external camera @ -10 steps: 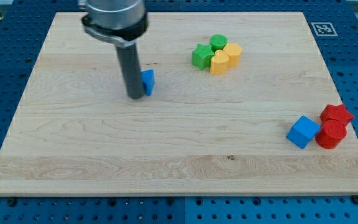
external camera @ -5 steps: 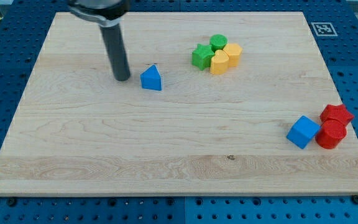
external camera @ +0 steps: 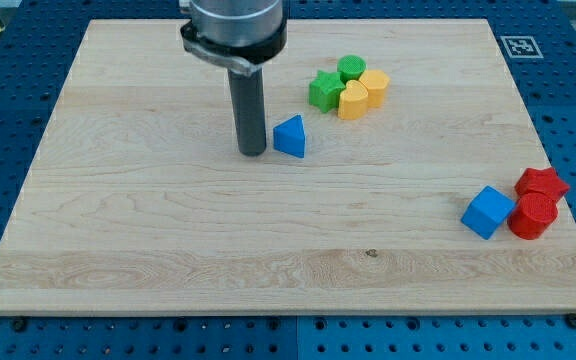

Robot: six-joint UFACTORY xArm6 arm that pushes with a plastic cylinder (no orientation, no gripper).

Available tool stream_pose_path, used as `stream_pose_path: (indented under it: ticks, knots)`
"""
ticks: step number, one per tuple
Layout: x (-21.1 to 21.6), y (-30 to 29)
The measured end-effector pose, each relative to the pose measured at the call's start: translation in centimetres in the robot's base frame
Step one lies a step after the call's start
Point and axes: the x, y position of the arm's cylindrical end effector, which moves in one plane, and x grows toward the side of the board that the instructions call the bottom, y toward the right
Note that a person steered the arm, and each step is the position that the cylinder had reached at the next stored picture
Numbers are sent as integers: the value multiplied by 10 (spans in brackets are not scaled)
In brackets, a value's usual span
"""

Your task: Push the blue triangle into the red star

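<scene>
While the wooden board point(external camera: 168, 250) lies flat, we have no gripper, only a rod; our tip point(external camera: 252, 152) stands just left of the blue triangle point(external camera: 290, 136), holding nothing. Green and yellow blocks point(external camera: 348, 88) cluster toward the view's top. The red star point(external camera: 541, 183) sits far right, beside a red cylinder point(external camera: 533, 215) and blue cube point(external camera: 487, 211).

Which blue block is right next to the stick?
The blue triangle, just to the view's right of my tip. The other blue one, the blue cube, sits far off at the view's lower right beside the red star and red cylinder.
</scene>
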Motion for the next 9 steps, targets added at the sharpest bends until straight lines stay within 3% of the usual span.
stream_pose_path:
  ticks: [1,3,5,7,9]
  knots:
    - [-4,44]
    - [35,162]
    - [36,152]
    - [40,228]
    - [46,230]
